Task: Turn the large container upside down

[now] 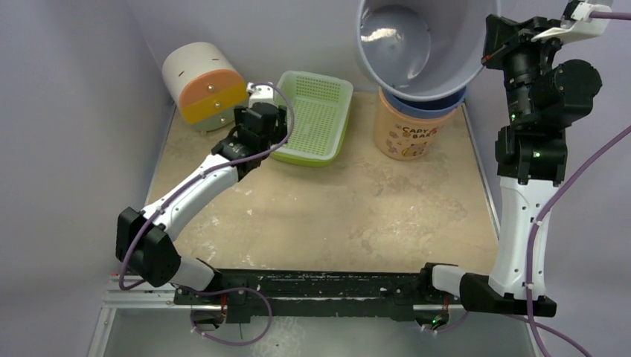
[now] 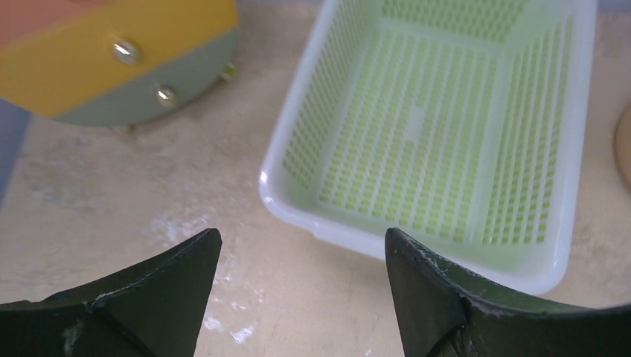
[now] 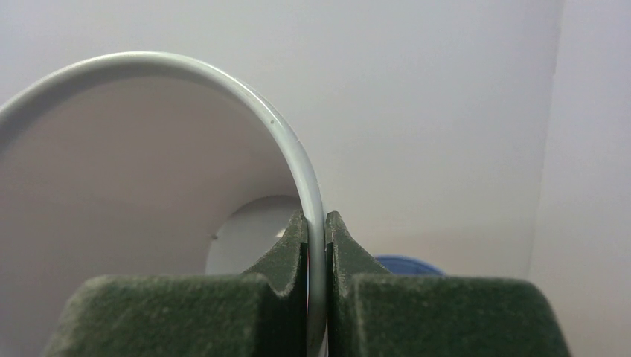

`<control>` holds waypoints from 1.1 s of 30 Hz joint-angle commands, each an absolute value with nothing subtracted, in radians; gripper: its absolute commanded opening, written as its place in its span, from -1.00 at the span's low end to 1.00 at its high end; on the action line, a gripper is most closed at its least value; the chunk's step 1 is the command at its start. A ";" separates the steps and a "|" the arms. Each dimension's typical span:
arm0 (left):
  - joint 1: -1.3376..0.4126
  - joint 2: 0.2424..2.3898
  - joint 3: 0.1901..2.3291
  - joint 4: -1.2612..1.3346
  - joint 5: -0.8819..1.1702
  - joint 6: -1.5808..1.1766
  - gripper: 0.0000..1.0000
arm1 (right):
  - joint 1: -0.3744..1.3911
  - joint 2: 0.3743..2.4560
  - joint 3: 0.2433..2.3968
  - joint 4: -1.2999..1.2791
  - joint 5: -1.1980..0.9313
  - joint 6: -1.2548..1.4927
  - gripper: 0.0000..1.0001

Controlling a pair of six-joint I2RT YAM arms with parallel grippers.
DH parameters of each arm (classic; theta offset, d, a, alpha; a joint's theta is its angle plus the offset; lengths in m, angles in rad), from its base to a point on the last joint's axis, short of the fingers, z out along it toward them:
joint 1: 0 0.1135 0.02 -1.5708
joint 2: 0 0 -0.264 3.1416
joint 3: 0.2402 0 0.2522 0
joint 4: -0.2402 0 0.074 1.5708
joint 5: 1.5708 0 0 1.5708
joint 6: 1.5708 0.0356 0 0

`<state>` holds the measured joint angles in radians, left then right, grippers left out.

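right hand (image 3: 316, 220) clamps rim of raised large container (image 1: 405, 44); left hand (image 2: 303, 238) spread wide near basket (image 2: 446, 134) edge.

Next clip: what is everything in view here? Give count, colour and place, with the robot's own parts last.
large container: 1, grey-lavender, lifted and tilted above the far right
jar: 1, peach with blue bucket inside, far right of table, partly hidden by the container
basket: 1, light green, perforated, far centre
round drawer box: 1, white, orange and yellow, far left corner
table: 1, beige, worn
left gripper: 1, black, open, empty, by the basket's near edge
right gripper: 1, black, shut on the container's rim
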<state>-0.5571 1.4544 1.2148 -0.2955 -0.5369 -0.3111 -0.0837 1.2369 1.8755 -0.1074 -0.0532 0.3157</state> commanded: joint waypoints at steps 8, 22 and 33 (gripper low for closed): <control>-0.426 1.233 1.585 -0.505 -0.752 -0.346 0.57 | -0.082 1.086 1.789 -0.088 -0.360 0.401 -1.00; -0.420 1.201 1.697 -0.529 -0.721 -0.318 0.57 | 0.127 1.049 1.580 -0.161 -0.385 0.325 -1.00; -0.421 1.197 1.687 -0.552 -0.677 -0.272 0.56 | 0.380 1.101 1.393 -0.144 -0.251 0.301 -1.00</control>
<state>-0.4210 1.2209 1.6703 -0.5560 -0.7036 -0.3035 0.3542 1.1271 1.3888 -0.2432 -0.3149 0.2943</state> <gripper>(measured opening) 0.781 0.047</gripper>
